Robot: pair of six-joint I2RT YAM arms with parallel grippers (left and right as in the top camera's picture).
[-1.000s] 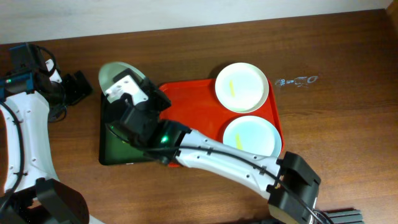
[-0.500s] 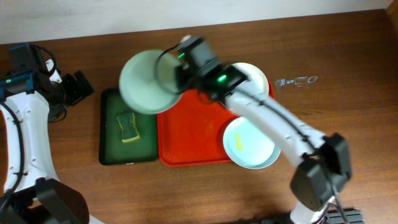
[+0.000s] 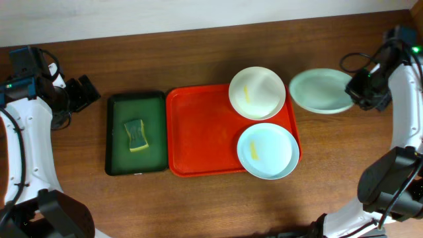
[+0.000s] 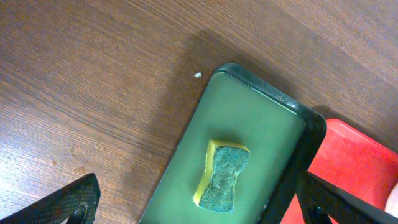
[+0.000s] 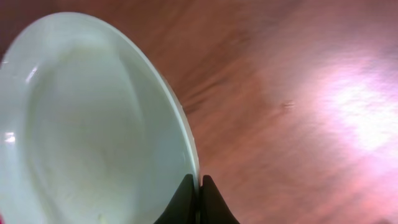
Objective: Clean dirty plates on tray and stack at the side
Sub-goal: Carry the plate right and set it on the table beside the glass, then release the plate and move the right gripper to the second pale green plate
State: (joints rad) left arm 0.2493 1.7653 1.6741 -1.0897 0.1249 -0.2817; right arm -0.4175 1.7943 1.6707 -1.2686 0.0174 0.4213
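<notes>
Your right tool [image 3: 361, 91] is pressed together on the right-hand rim of a pale mint round shallow plate [image 3: 321, 91]. In the right wrist view its fingertips [image 5: 185, 198] pinch that thin rim, one on each face. This plate is off the tray, over the brown wooden bench [image 3: 198, 53], just beside the tray's far right corner. Its base is held clear of the bench.

The large orange-red rectangular plastic tray [image 3: 198, 132] lies at the middle of the bench. Two plates rest in its right part. A white-cream round plate [image 3: 257, 92] sits at the far right corner, a yellow streak on it, overhanging the tray's rim. A pale mint-blue round plate [image 3: 267, 151] sits at the near right corner, a small yellow smear left of its centre. Their edges meet or nearly meet.

Just beside the orange-red tray, on its left, a dark green rectangular tray [image 3: 119, 112] holds a yellow-and-green sponge [image 3: 135, 134] near its middle.

Your left tool [image 3: 80, 94] hangs over the bench just left of the green tray's far corner, spread wide and gripping nothing. In the left wrist view its dark fingers [image 4: 78, 199] stand well apart, either side of the sponge below.
</notes>
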